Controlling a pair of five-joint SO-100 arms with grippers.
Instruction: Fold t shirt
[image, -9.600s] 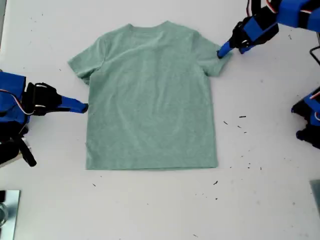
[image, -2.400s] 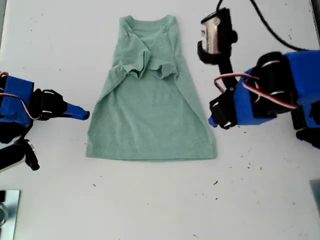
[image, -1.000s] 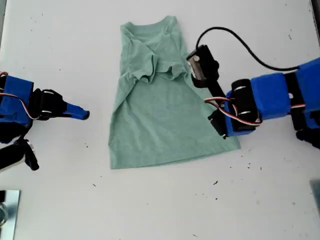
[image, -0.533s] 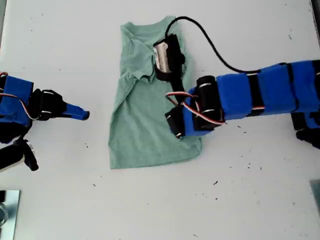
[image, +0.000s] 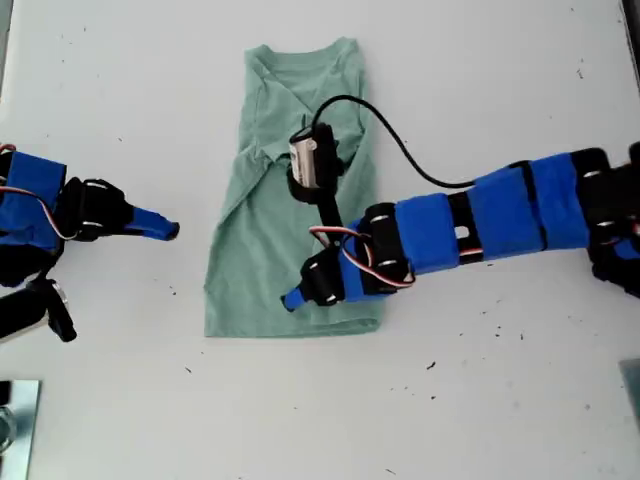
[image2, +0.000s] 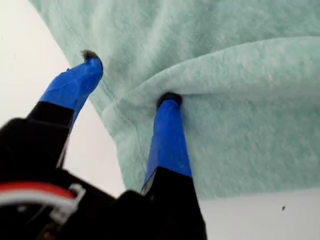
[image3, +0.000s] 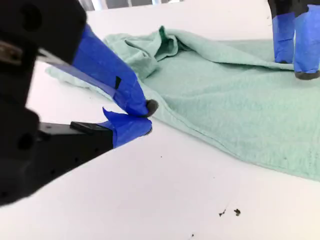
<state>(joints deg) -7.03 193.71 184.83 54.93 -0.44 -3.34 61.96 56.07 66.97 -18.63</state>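
Note:
The t shirt (image: 250, 265) is pale mint green and lies on the white table as a narrow strip, neck toward the far edge, sleeves bunched near its middle. Its side on the exterior view's right is folded over onto it. My first gripper (image: 292, 299) reaches across from the exterior view's right, low over the hem end. In the first wrist view the first gripper (image2: 130, 82) is open, with one finger tucked under a fold of the t shirt (image2: 240, 125). My second gripper (image: 172, 230) rests on bare table beside the t shirt (image3: 225, 100); its fingertips (image3: 147, 107) touch, holding nothing.
A black cable (image: 400, 145) loops over the shirt from the first arm's wrist camera (image: 310, 160). A dark arm base (image: 615, 265) stands at the exterior view's right edge. A metal piece (image: 15, 420) sits in its lower left corner. Small dark specks dot the table.
The first arm has swept toward the exterior view's left across the shirt, carrying its right side over, so the shirt is narrower now. The second arm has stayed still.

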